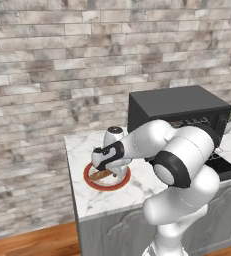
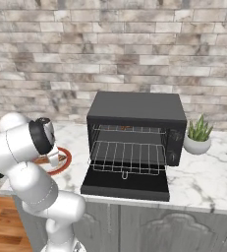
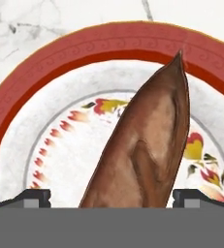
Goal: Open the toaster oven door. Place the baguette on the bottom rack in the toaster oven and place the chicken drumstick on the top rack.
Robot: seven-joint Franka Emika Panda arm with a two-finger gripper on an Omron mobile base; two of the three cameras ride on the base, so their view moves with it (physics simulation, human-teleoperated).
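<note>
The baguette [image 3: 152, 145] lies on a red-rimmed plate [image 3: 84, 53] at the counter's left end. My gripper [image 3: 111, 196] hangs just above it, open, with one fingertip [image 3: 33, 197] on each side of the loaf and not touching it. From the left base view the hand [image 1: 111, 167] covers most of the baguette [image 1: 103, 175]. The black toaster oven [image 2: 134, 106] stands to the right, its door [image 2: 125, 187] folded down flat. The bottom rack [image 2: 127, 157] is pulled partly out; the top rack [image 2: 129, 129] sits above it. The chicken drumstick is on the top rack.
A small potted plant [image 2: 199, 135] in a white pot stands right of the oven. The brick wall runs behind the marble counter [image 1: 82, 145]. The counter's left edge lies close to the plate [image 1: 89, 180], with wooden floor below.
</note>
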